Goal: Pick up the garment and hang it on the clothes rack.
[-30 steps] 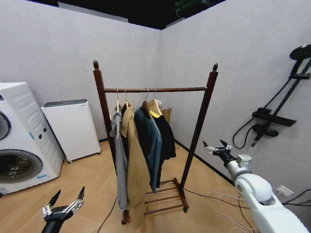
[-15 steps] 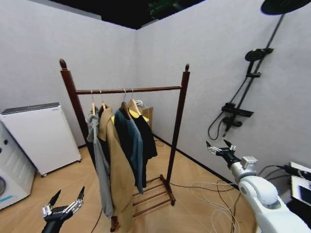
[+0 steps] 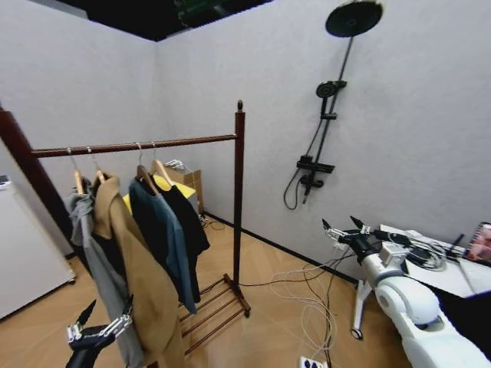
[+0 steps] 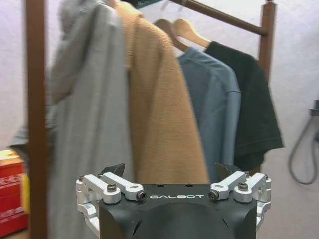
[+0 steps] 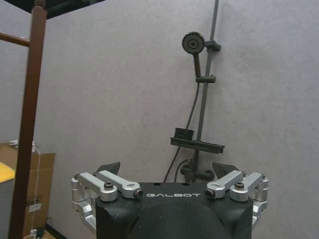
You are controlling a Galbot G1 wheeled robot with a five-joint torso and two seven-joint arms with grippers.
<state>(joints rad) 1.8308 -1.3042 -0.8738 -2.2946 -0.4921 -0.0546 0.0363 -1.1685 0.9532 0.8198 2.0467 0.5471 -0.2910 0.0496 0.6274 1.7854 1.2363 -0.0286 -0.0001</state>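
The tall dark red-brown wooden clothes rack (image 3: 239,192) stands on the light wood floor at the left of the head view, its thin horizontal rail running from a post at the far left edge to a knob-topped post near the middle. Four pieces hang from the rail on wooden hangers, side by side: a grey hooded top (image 3: 96,268), a long tan coat (image 3: 142,284), a dark blue jacket (image 3: 163,238) and, nearest the middle post, the black soft-cloth garment (image 3: 190,226), which hangs on the rail and touches the blue jacket beside it. In the left wrist view the same four show close up, the black garment (image 4: 251,104) farthest from the camera.

The left gripper (image 3: 102,322) hangs low at the bottom left, just in front of the tan coat's hem, its fingers spread apart and holding nothing. The right gripper (image 3: 344,228) is raised at the right, well apart from the rack, fingers likewise splayed and empty, facing the grey wall where a black shower fitting (image 3: 326,115) with a round head and hose is mounted. Both gripper bodies bear the white lettering "GALBOT" in the wrist views.

A brown cardboard box (image 3: 186,184) sits behind the rack, and white cables (image 3: 307,295) lie tangled on the floor.
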